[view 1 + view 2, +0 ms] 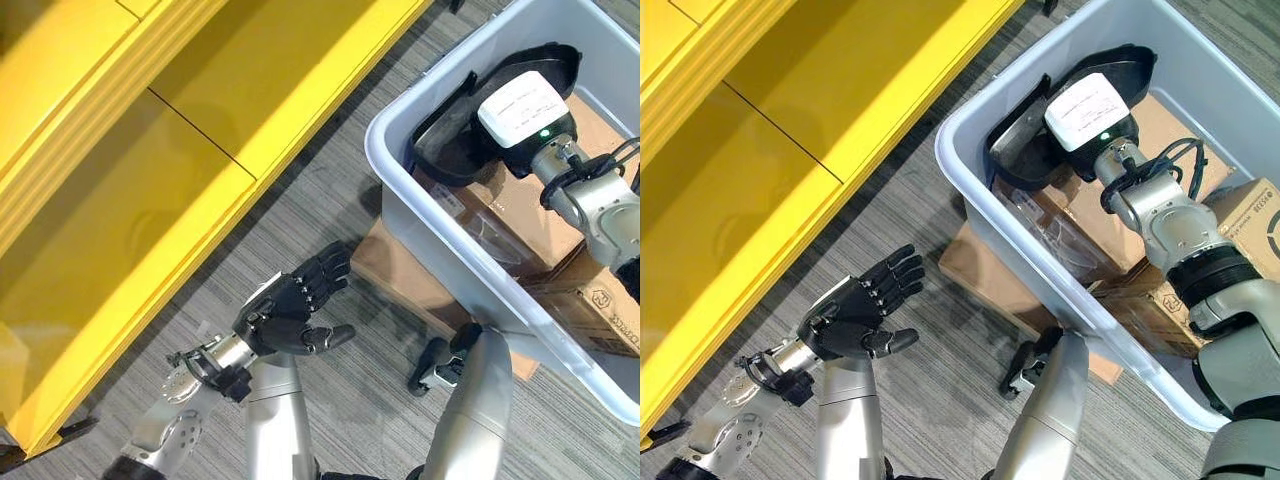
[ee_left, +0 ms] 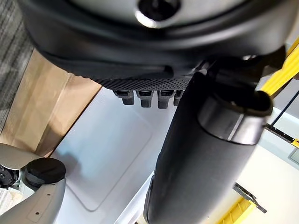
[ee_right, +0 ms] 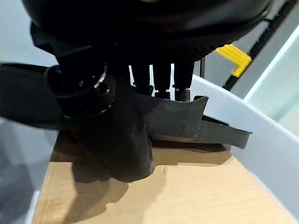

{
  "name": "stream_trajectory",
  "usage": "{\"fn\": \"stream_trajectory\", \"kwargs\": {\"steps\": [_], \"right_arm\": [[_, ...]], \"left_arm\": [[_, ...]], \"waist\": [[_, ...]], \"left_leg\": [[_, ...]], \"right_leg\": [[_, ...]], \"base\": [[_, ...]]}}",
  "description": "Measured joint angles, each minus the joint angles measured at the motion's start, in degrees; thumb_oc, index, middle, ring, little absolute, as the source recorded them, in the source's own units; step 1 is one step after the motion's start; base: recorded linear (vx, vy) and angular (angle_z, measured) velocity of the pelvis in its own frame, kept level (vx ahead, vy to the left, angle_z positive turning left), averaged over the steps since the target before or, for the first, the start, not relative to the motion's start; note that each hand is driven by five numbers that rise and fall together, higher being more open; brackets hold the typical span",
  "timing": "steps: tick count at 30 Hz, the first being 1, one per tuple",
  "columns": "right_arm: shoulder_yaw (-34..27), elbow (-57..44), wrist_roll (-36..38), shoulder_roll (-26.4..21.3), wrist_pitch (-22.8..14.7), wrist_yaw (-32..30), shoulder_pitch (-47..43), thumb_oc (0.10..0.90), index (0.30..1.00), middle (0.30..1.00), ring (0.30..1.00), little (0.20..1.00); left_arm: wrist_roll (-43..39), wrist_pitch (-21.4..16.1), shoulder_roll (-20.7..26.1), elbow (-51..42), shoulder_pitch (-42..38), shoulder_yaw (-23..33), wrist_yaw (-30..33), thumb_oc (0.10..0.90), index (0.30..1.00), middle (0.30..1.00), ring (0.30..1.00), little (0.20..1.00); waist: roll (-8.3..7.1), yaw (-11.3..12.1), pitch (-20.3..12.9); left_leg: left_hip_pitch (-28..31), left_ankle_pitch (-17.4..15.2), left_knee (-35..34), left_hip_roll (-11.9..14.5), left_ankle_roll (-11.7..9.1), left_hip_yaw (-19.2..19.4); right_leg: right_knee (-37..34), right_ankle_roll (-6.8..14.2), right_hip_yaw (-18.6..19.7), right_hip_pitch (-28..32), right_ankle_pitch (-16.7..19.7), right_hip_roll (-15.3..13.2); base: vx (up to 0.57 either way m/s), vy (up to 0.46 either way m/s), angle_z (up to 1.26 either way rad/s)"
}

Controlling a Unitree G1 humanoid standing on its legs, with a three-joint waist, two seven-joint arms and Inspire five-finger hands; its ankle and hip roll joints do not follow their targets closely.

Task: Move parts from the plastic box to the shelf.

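A grey plastic box (image 1: 450, 262) stands on the carpet to my right. Inside it a black moulded part (image 1: 450, 140) leans against the far wall, over a cardboard carton (image 1: 1170, 120). My right hand (image 3: 117, 130) is down in the box on that part (image 3: 205, 126), with its fingers (image 3: 161, 79) over the part's edge and the thumb on the near side. The yellow shelf (image 1: 150, 200) runs along the left. My left hand (image 1: 295, 305) hovers open above the carpet between shelf and box, holding nothing.
A flat cardboard sheet (image 1: 400, 270) lies under the plastic box. Clear plastic wrapping (image 1: 1060, 230) sits in the box beside the carton. A strip of grey carpet (image 1: 330, 170) separates the shelf from the box.
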Motion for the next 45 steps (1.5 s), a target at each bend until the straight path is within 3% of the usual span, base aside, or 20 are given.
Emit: {"fn": "stream_trajectory", "kwargs": {"steps": [9, 15, 24, 28, 31, 33, 38, 40, 43, 45], "right_arm": [[-0.4, 7.5, 1.1, 3.6, -0.5, -9.0, 0.3, 0.400, 0.300, 0.300, 0.300, 0.300], [-0.4, 6.4, 1.1, 3.5, -1.2, -10.1, 2.3, 0.400, 0.300, 0.300, 0.300, 0.300], [-3.4, -10.2, 8.0, 1.6, 2.5, -3.7, 20.0, 0.400, 0.300, 0.300, 0.300, 0.300], [-12.1, -15.6, 12.9, 2.4, 3.5, -2.8, 31.5, 0.400, 0.300, 0.300, 0.300, 0.300], [-20.0, -23.5, 15.8, 4.4, 5.1, -1.6, 45.5, 0.400, 0.300, 0.300, 0.300, 0.300], [-20.4, -24.8, 15.9, 5.2, 5.0, -1.5, 47.3, 0.400, 0.300, 0.300, 0.300, 0.300], [-25.2, -25.6, 16.1, 5.9, 6.2, 1.4, 49.0, 0.400, 0.300, 0.300, 0.300, 0.300], [-27.1, -26.1, 17.3, 6.0, 6.3, 3.0, 49.8, 0.400, 0.300, 0.300, 0.300, 0.300], [-30.1, -27.7, 21.4, 6.1, 6.3, 7.5, 52.5, 0.400, 0.300, 0.300, 0.300, 0.300], [-31.6, -29.2, 23.9, 6.0, 7.1, 11.7, 53.7, 0.400, 0.300, 0.300, 0.300, 0.300]], "left_arm": [[0.0, 0.2, -0.2, 0.1, -0.9, -0.9, -0.7, 0.900, 1.000, 1.000, 1.000, 1.000], [-0.1, 1.3, -0.3, 0.1, -2.9, -2.2, -1.3, 0.900, 1.000, 1.000, 1.000, 1.000], [0.0, 1.4, -0.7, -0.2, -2.7, -1.5, -1.0, 0.900, 1.000, 1.000, 1.000, 1.000], [0.2, 1.7, -2.0, 0.2, -3.1, -0.4, -0.5, 0.900, 1.000, 1.000, 1.000, 1.000], [0.2, 2.6, -3.3, -0.1, -0.1, 2.4, 0.4, 0.900, 1.000, 1.000, 1.000, 1.000], [0.2, 2.6, -3.0, -0.3, 1.8, 4.7, 0.4, 0.900, 1.000, 1.000, 1.000, 1.000], [0.8, 4.0, -3.6, 0.1, 1.8, 5.9, 0.5, 0.900, 1.000, 1.000, 1.000, 1.000], [2.7, 4.1, -3.8, 0.1, 2.5, 6.6, 0.6, 0.900, 1.000, 1.000, 1.000, 1.000], [7.8, 3.3, -4.4, 0.1, 4.7, 7.4, 1.8, 0.900, 1.000, 1.000, 1.000, 1.000], [11.4, 1.7, -4.3, 0.1, 5.7, 7.5, 3.0, 0.900, 1.000, 1.000, 1.000, 1.000]], "waist": [[2.36, -0.3, -0.6], [3.12, -0.4, -0.8], [2.99, -1.8, -0.6], [2.54, -2.6, -0.4], [1.50, -3.7, -0.7], [-0.09, -5.4, -1.5], [-0.40, -6.5, -1.9], [-0.43, -6.6, -3.2], [-0.50, -6.9, -8.7], [-0.51, -6.8, -10.6]], "left_leg": [[3.2, 1.7, -4.6, 0.1, 0.3, 1.6], [9.2, 4.4, -13.3, 1.0, 0.3, 5.0], [27.7, 8.4, -31.3, 1.0, 0.9, 12.6], [34.9, 10.9, -39.5, 0.7, 1.5, 14.6], [45.1, 13.0, -47.8, 0.2, 1.9, 16.1], [48.2, 13.6, -50.3, 0.2, 1.5, 17.4], [55.5, 16.4, -57.6, 0.0, 0.9, 20.2], [58.0, 17.1, -60.0, 0.1, 0.7, 21.2], [61.7, 18.0, -64.4, -0.2, 0.6, 22.5], [64.2, 18.7, -66.8, -0.1, 0.5, 23.3]], "right_leg": [[-3.8, -0.3, -1.0, 2.6, 0.6, 0.0], [-12.5, -0.4, -2.7, 7.3, 4.7, 0.9], [-33.8, 2.1, -6.2, 25.1, 13.2, 2.6], [-41.9, 2.8, -9.0, 33.0, 15.8, 3.1], [-49.6, 3.7, -11.6, 43.5, 17.3, 4.0], [-51.9, 4.1, -11.7, 45.9, 18.0, 4.2], [-59.6, 4.5, -12.1, 52.0, 21.6, 5.7], [-62.5, 5.0, -12.1, 54.2, 22.7, 6.2], [-67.7, 5.4, -12.3, 57.7, 24.5, 7.1], [-70.4, 5.7, -12.3, 60.0, 25.3, 7.2]], "base": [[-0.03, 0.020, 0.00], [-0.05, 0.094, -0.06], [-0.01, 0.083, -0.07], [0.10, 0.052, 0.07], [0.20, 0.084, 0.11], [0.21, 0.101, -0.10], [0.14, 0.085, -0.14], [0.16, 0.095, -0.15], [0.10, 0.062, -0.07], [0.06, 0.033, -0.11]]}}
